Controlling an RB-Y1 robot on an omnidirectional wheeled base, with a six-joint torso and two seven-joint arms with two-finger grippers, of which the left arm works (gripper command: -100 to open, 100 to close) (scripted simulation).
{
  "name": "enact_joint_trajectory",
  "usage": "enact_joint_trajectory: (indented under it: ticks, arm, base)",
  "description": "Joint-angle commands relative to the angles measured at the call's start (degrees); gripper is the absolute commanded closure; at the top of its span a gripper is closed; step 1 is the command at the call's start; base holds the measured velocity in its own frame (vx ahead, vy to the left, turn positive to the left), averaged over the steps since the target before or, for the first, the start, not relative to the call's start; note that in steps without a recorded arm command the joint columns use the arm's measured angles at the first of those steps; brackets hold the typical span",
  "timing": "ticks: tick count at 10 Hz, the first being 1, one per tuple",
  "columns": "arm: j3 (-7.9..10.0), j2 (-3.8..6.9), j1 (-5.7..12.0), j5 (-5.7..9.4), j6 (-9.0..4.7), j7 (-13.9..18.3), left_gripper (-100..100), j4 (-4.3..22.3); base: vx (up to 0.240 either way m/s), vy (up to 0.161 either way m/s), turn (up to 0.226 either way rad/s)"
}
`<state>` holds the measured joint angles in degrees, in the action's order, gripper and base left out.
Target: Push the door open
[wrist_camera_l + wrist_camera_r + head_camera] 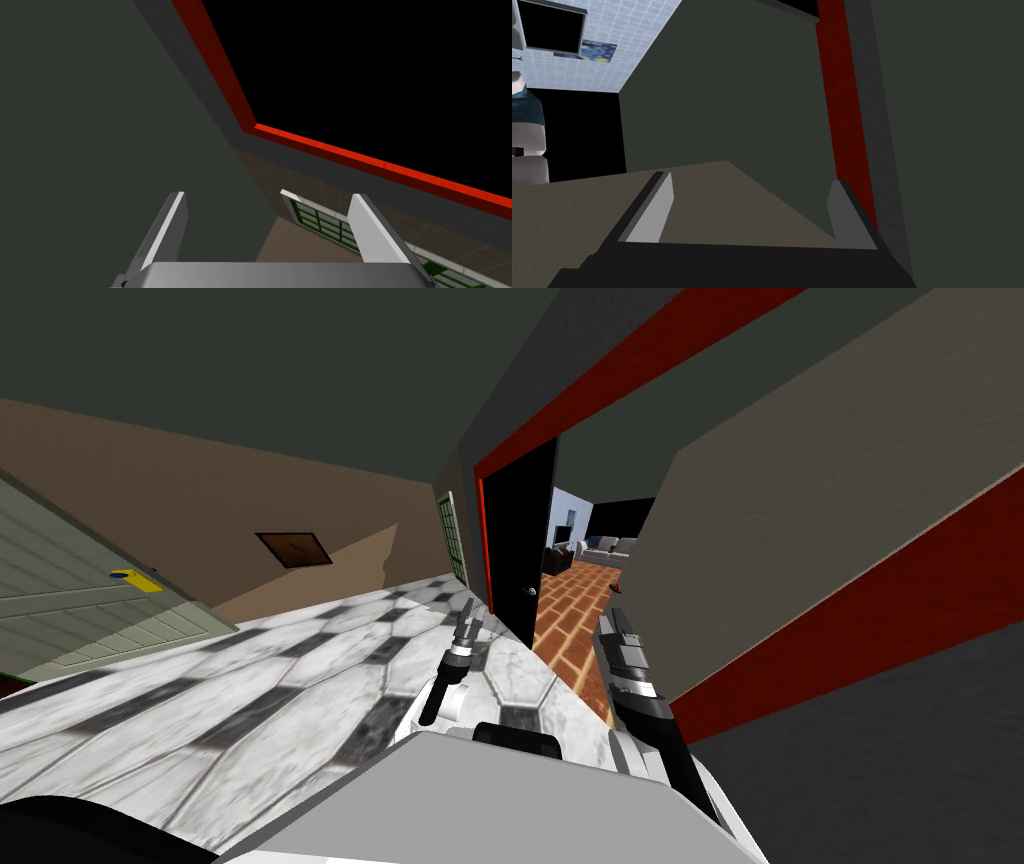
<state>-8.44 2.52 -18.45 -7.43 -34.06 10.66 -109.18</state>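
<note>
The black door stood ajar at the left of the red frame, brick floor showing through the gap, with the right gripper, jaws spread, close to the taupe wall, while the left gripper, likewise spread, hung clear above the tiled floor.

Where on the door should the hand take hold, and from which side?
Probably no grip: the door is a flat panel, already ajar. Press the left hand flat near its free edge, where leverage is greatest, coming from the tiled floor.
</note>
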Motion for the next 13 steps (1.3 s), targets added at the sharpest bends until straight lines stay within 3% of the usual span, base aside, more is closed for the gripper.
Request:
enact_joint_trajectory:
  ticks: [1,3,4,13]
  arm:
    - [-0.38,0.47,1.00,-0.12,-0.24,0.24,-100,2.32]
    - [-0.98,0.83,2.27,-0.35,-0.82,0.37,-100,5.58]
    - [-0.98,0.83,2.27,-0.35,-0.82,0.37,-100,5.58]
    - [-3.87,1.83,8.40,-1.48,-3.66,0.99,-100,21.01]
  base:
    - [0.111,0.025,-0.034]
    - [0.106,0.019,-0.027]
    - [0.050,0.011,-0.006]
    - [0.089,0.028,-0.030]
